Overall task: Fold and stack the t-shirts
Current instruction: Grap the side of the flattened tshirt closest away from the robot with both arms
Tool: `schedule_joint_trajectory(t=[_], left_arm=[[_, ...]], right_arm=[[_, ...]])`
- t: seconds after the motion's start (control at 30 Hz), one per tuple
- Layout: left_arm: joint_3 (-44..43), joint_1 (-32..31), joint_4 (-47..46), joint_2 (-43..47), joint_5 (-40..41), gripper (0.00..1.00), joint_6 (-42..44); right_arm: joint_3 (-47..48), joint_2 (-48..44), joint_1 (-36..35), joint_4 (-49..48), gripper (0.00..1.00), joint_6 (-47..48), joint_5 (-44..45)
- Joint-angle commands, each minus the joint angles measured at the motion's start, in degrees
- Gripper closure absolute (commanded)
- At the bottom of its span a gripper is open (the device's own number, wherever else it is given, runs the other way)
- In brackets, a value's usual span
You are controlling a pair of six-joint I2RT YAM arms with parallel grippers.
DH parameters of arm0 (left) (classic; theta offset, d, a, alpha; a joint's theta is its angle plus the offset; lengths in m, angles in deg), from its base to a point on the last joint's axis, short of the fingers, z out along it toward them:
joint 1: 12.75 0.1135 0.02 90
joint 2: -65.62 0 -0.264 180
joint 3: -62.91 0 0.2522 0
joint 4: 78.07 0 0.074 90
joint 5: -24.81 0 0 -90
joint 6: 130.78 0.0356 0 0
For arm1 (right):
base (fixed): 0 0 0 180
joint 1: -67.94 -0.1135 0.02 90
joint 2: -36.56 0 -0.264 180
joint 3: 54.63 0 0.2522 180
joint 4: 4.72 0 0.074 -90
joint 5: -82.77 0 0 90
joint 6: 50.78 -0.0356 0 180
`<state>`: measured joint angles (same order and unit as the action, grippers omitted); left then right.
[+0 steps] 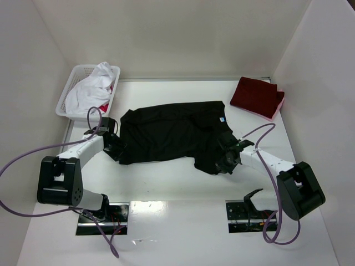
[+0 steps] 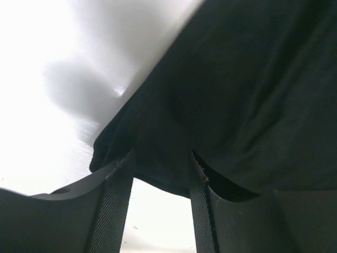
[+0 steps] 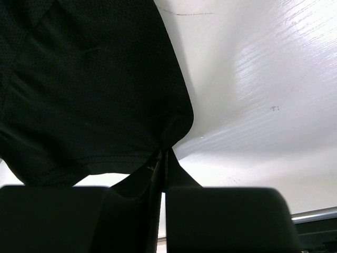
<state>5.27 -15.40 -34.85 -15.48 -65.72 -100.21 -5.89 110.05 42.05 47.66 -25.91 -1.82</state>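
A black t-shirt (image 1: 172, 133) with a small blue neck label (image 1: 221, 118) lies spread across the middle of the table. My left gripper (image 1: 117, 148) is at its left edge. In the left wrist view the left gripper (image 2: 160, 158) is open, its jaws straddling the shirt's hem (image 2: 158, 179). My right gripper (image 1: 227, 159) is at the shirt's near right corner. In the right wrist view the right gripper (image 3: 164, 155) is shut, pinching a fold of the black cloth (image 3: 95, 95). A dark red t-shirt (image 1: 255, 95) lies folded at the back right.
A white lattice basket (image 1: 69, 94) at the back left holds white (image 1: 94, 88) and red cloth. White walls close in the table on the left, back and right. Purple cables loop from both arms.
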Motion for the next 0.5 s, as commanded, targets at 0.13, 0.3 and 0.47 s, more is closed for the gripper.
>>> schedule_joint_trajectory(t=[0.13, 0.3, 0.47], left_arm=[[0.4, 0.4, 5.8, 1.2, 4.8, 0.48, -5.1], [1.0, 0.4, 7.3, 5.4, 6.9, 0.38, -7.2], [2.4, 0.4, 8.1, 6.4, 4.5, 0.37, -7.2]], right_arm=[[2.6, -1.8, -0.4, -0.7, 0.95, 0.3, 0.9], [3.2, -1.8, -0.4, -0.9, 0.94, 1.2, 0.9], [3.2, -1.8, 0.3, -1.9, 0.92, 3.1, 0.9]])
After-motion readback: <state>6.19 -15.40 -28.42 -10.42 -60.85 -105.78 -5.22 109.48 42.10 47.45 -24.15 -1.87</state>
